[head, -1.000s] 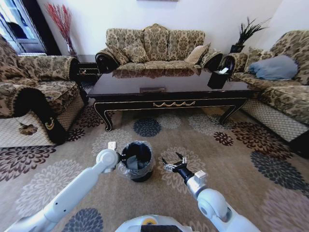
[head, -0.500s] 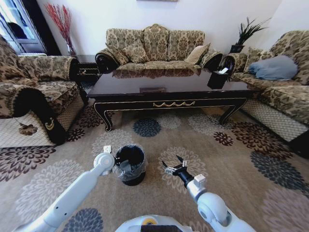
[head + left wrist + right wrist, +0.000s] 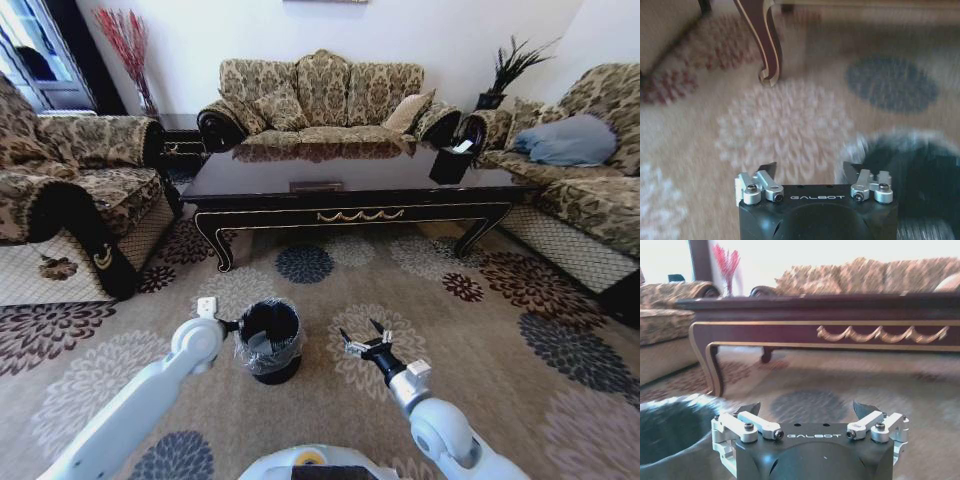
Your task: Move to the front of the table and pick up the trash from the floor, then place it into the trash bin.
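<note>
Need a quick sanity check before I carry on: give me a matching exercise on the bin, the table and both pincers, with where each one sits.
Things:
1. bin
2. table
3. left pincer
4. right pincer

Places or states:
A. open, over the carpet right of the bin
B. in front of the sofa
C. on the carpet between the two arms
D. open, beside the bin's left side

Pairs: 1-C, 2-B, 3-D, 4-A

Right tool (image 3: 809, 412) empty, fingers spread wide, low over the patterned floor (image 3: 840, 382). Trash bin (image 3: 670, 432) just beside it, rim wrapped in clear plastic. Ahead, well apart, the dark wooden surface (image 3: 840, 307) with gold scroll ornament along its front edge, one curved leg near the bin. Patterned sofa (image 3: 860, 275) behind.
</note>
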Tool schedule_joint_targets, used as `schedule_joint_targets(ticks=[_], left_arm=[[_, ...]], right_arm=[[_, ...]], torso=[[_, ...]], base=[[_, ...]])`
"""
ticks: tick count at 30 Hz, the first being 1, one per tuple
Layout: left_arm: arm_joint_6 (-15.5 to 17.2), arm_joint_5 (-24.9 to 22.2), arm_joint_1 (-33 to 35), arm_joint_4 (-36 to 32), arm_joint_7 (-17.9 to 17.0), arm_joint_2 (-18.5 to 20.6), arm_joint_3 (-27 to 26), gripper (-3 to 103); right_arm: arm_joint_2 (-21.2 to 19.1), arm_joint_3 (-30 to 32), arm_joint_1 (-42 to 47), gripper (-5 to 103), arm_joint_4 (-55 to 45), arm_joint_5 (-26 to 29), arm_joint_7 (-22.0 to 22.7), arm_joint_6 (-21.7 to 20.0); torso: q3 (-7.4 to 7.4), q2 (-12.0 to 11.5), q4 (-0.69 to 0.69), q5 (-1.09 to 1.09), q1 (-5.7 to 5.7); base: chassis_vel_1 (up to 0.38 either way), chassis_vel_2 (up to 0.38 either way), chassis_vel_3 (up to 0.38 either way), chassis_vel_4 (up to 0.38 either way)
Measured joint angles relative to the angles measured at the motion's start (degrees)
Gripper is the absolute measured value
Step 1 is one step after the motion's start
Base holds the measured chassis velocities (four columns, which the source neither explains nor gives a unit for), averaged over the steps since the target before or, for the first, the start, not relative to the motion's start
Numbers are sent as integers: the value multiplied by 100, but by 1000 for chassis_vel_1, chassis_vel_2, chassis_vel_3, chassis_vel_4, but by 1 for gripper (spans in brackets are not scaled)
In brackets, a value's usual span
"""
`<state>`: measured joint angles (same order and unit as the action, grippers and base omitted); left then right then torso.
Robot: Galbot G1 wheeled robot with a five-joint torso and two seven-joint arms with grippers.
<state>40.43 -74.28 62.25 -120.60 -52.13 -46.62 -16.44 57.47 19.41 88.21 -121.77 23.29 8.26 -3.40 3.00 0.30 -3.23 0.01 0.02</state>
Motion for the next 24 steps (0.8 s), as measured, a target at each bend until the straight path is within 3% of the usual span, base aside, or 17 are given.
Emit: schedule_joint_targets(ticks=[2, 3, 4, 6, 7, 10, 11, 13, 16, 18, 19, 20, 23, 24], left_arm=[[-213, 419, 509, -257, 531, -22, -572, 86], [-213, 419, 509, -257, 531, -22, -572, 86], [-337, 706, 813, -372, 808, -54, -817, 91], [-942, 1803, 1544, -498, 1468, -179, -1283, 98], [-942, 1803, 1544, -498, 1468, -179, -1283, 98], [-2479, 3936, 2518, -591, 2474, -566, -1832, 100], [-2722, 4274, 2791, -692, 2642, -740, -1991, 100], [-2806, 4374, 2929, -753, 2716, -832, -2073, 100], [-3287, 4798, 3661, -924, 3097, -1242, -2616, 100], [-3822, 4942, 4121, -885, 3347, -1483, -3020, 100], [-3822, 4942, 4121, -885, 3347, -1483, -3020, 100], [-4025, 4913, 4272, -857, 3423, -1562, -3149, 100], [-4901, 4884, 4743, -598, 3642, -1723, -3518, 100], [-4901, 4884, 4743, -598, 3642, -1723, -3518, 100]], right_arm=[[134, 264, 108, 100, 57, -202, -69, 217], [134, 264, 108, 100, 57, -202, -69, 217], [208, 399, 176, 100, 77, -299, -108, 335], [379, 634, 315, 100, 85, -459, -158, 531], [379, 634, 315, 100, 85, -459, -158, 531], [753, 877, 624, 100, -8, -722, -240, 757], [910, 933, 759, 100, -37, -840, -286, 866], [996, 964, 835, 100, -51, -907, -317, 933], [1301, 1105, 1093, 100, -101, -1114, -420, 1226], [1411, 1227, 1158, 100, -103, -1161, -445, 1368], [1411, 1227, 1158, 100, -103, -1161, -445, 1368], [1435, 1278, 1159, 100, -95, -1160, -459, 1409], [1524, 1449, 1125, 100, 95, -1157, -552, 1629], [1524, 1449, 1125, 100, 95, -1157, -552, 1629]], torso=[[0, 0, -1, 0, 0], [0, 0, -1, 0, 0], [0, 0, -1, 0, 0], [0, 0, 1, -2, 0], [0, 0, 1, -2, 0], [0, 0, 1, -3, 0], [0, 0, -1, -1, 0], [-1, 0, -1, -1, 0], [-1, 0, 0, 0, -1], [-1, 0, 0, -2, -1], [-1, 0, 0, -2, -1], [-1, 1, -1, -2, -1], [-1, 0, 1, -1, 0], [-1, 0, 1, -1, 0]], base=[[0, 0, 0, 0], [0, 0, 0, 0], [0, 0, 0, 0], [0, 0, 0, 0], [0, 0, 0, 0], [0, 0, 0, 0], [0, 0, 0, 0], [0, 0, 0, 0], [0, 0, 0, 0], [0, 0, 0, 0], [0, 0, 0, 0], [0, 0, 0, 0], [0, 0, 0, 0], [0, 0, 0, 0]])
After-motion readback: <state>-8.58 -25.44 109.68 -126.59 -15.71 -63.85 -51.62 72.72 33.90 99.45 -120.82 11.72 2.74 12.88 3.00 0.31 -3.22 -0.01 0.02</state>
